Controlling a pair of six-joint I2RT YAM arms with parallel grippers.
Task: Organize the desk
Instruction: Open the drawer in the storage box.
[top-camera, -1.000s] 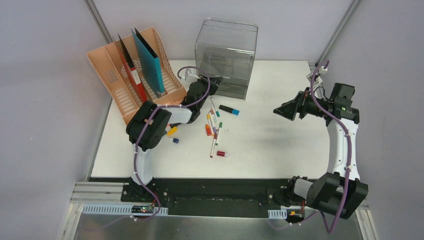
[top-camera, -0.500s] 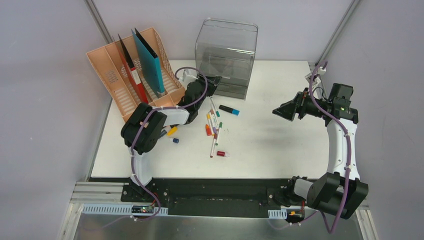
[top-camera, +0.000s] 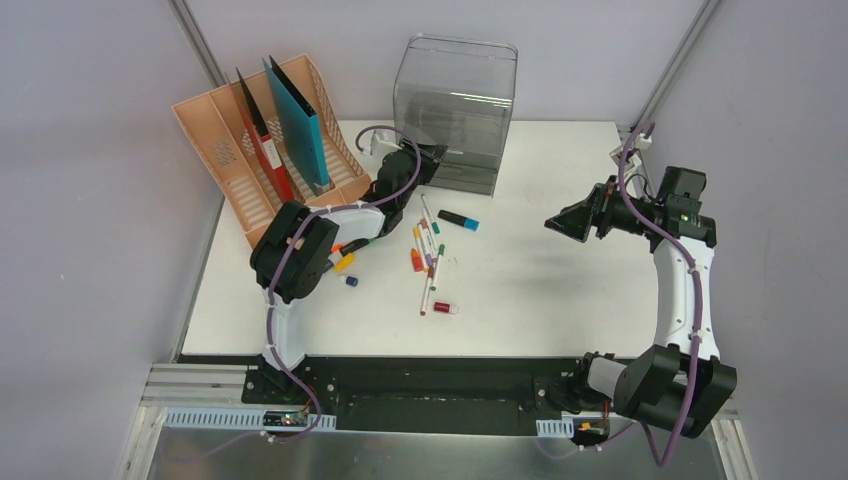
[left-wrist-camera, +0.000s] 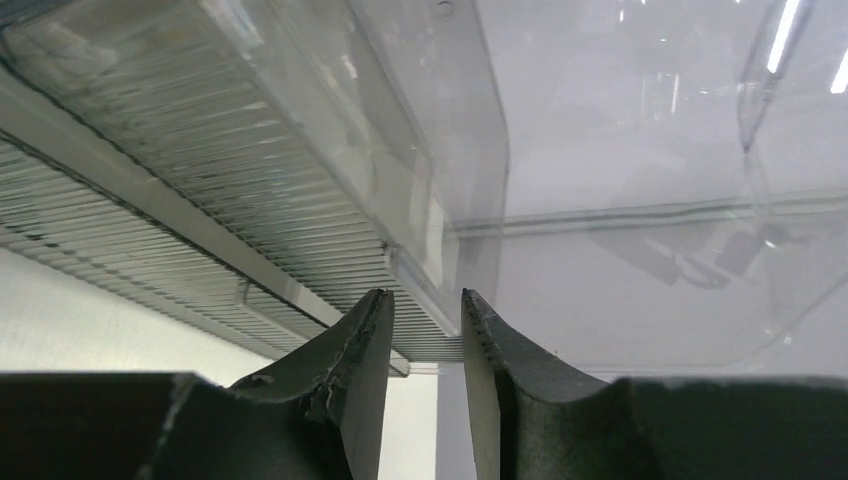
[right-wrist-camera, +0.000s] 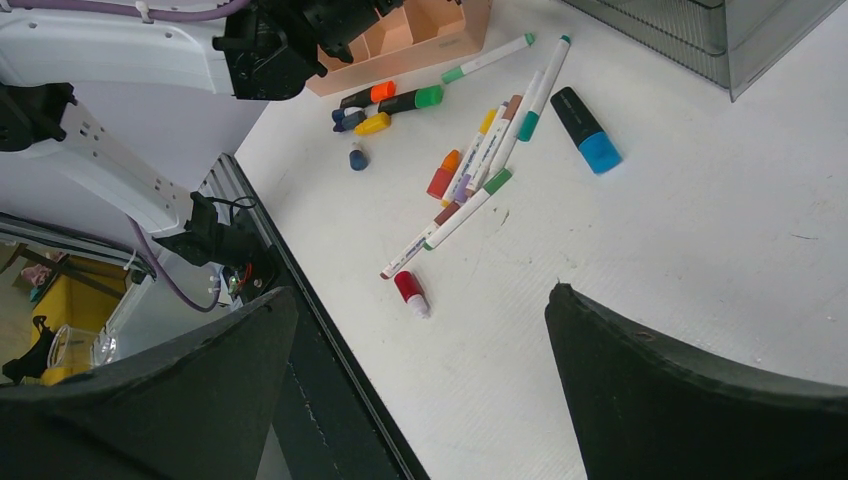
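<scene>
The white tabletop (top-camera: 560, 290) fills the middle of the overhead view, with its black front rail along the lower edge, where both arms are bolted. At the upper left of it stands a peach file rack (top-camera: 225, 150) holding a red folder (top-camera: 262, 150) and a teal folder (top-camera: 298, 120) upright. Just right of the rack, at the upper centre, sits a clear grey drawer box (top-camera: 455, 100). The left fingers (left-wrist-camera: 350, 380) are at the foot of that box. In the left wrist view they stand slightly parted with nothing in the narrow gap, their tips just short of the box's ribbed clear plastic. Below the box a loose scatter of markers (top-camera: 430, 250) lies left of centre. A black highlighter with a blue cap (top-camera: 459, 219) lies just to its right, and a short red-and-white piece (top-camera: 445, 309) lies at its lower end. The right fingers (right-wrist-camera: 680, 390) are spread wide and released above bare tabletop at the right of the overhead view, well apart from the markers and grasping nothing.
</scene>
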